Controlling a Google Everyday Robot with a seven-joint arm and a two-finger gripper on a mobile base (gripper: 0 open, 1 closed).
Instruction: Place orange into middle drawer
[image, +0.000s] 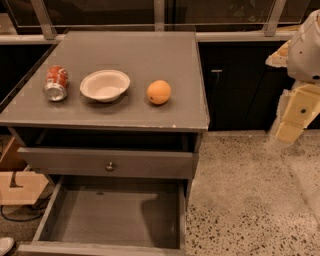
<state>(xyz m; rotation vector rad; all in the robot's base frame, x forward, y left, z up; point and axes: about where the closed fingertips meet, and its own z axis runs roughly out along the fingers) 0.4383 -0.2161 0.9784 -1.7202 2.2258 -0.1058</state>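
Observation:
The orange sits on the grey cabinet top, right of centre near the front edge. The middle drawer is pulled out wide below, its flat grey floor bare. My gripper hangs at the far right of the camera view, off to the side of the cabinet and above the floor. It is well away from the orange and holds nothing that I can see.
A white bowl stands left of the orange. A red soda can lies on its side at the left. The knobbed drawer above the open one sticks out slightly. Speckled floor lies to the right.

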